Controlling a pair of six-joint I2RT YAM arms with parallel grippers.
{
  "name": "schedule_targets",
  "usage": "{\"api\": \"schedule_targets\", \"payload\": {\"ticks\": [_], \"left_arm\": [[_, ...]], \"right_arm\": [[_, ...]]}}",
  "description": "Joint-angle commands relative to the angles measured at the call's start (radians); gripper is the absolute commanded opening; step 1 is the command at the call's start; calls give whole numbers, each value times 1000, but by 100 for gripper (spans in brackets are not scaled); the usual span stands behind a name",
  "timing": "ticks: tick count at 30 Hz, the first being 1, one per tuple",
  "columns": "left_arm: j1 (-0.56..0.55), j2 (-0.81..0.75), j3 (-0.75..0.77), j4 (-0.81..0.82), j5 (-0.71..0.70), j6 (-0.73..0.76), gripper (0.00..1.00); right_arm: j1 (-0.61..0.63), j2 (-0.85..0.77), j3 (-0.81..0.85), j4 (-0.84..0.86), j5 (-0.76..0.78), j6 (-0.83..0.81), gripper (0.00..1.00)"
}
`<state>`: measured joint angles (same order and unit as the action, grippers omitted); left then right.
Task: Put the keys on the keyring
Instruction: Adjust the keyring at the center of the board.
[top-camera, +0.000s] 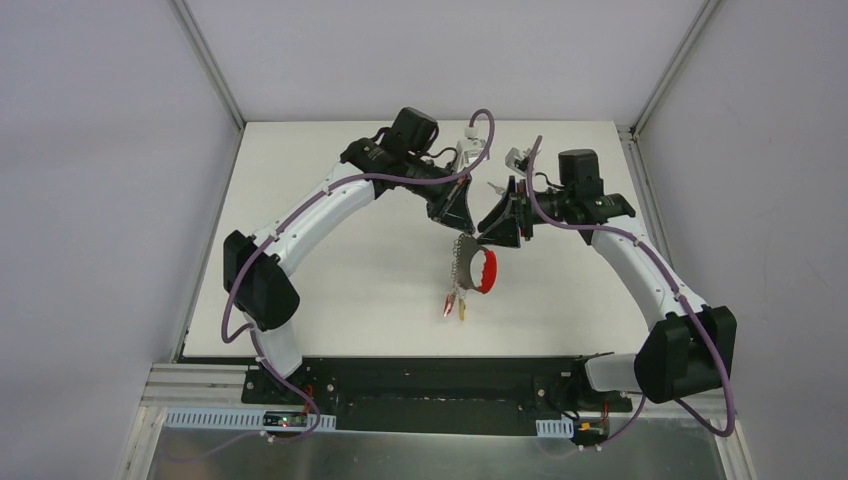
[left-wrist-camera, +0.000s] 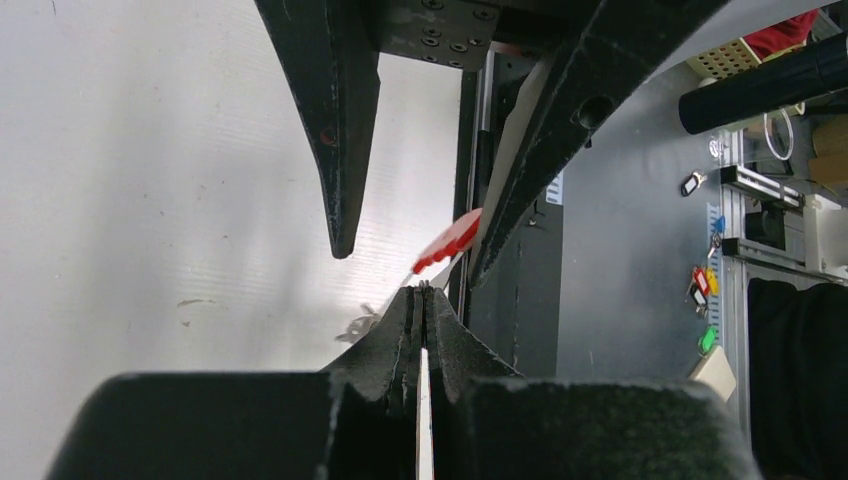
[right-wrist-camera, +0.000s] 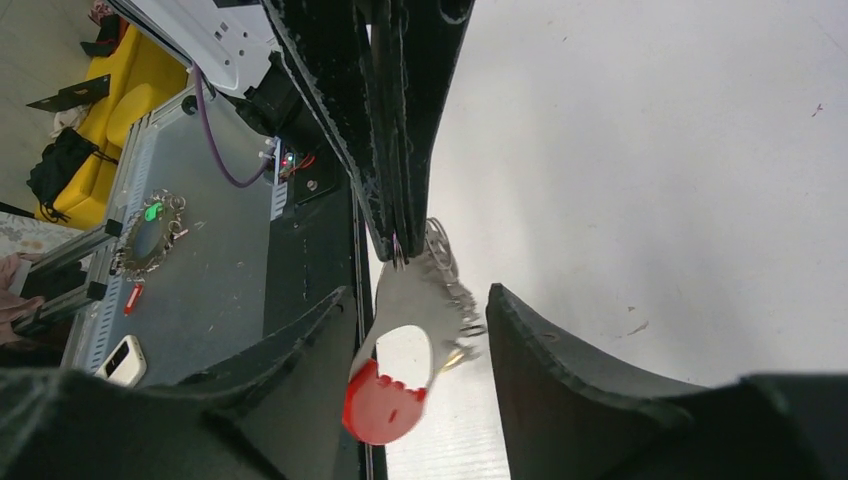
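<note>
The keyring (top-camera: 480, 266) hangs above the white table (top-camera: 330, 290), its grey half with metal clips on top and its red half (top-camera: 488, 273) below. My left gripper (top-camera: 461, 232) is shut on the top edge of the grey half; in the left wrist view its tips (left-wrist-camera: 424, 290) pinch a thin metal piece, with the red half (left-wrist-camera: 450, 243) just beyond. Keys with red and yellow tags (top-camera: 455, 300) dangle below the loop. My right gripper (top-camera: 491, 233) is open. In the right wrist view its fingers (right-wrist-camera: 560, 380) flank the keyring (right-wrist-camera: 420, 300) without touching it.
A black base rail (top-camera: 440, 380) runs along the table's near edge. Grey walls enclose the table on the left, back and right. More tagged keys (left-wrist-camera: 703, 285) lie on a grey surface off the table.
</note>
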<state>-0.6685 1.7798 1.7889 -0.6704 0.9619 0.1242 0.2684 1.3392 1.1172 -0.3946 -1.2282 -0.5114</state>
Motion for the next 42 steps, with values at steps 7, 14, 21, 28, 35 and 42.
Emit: {"api": "schedule_targets", "payload": {"ticks": [7, 14, 21, 28, 35, 42], "left_arm": [[-15, -14, -18, 62, 1, -43, 0], [-17, -18, -40, 87, 1, -64, 0], [-17, -22, -59, 115, -2, -93, 0], [-17, -26, -79, 138, -15, -109, 0], [-10, -32, -96, 162, -14, -121, 0], [13, -50, -133, 227, 29, -182, 0]], "right_arm": [[28, 0, 0, 66, -5, 28, 56], [55, 23, -2, 83, 36, 36, 53], [76, 36, -14, 106, 39, 51, 41], [76, 16, -38, 134, 33, 68, 27], [77, -5, -61, 183, 51, 101, 0], [74, -12, -67, 168, 49, 80, 0]]}}
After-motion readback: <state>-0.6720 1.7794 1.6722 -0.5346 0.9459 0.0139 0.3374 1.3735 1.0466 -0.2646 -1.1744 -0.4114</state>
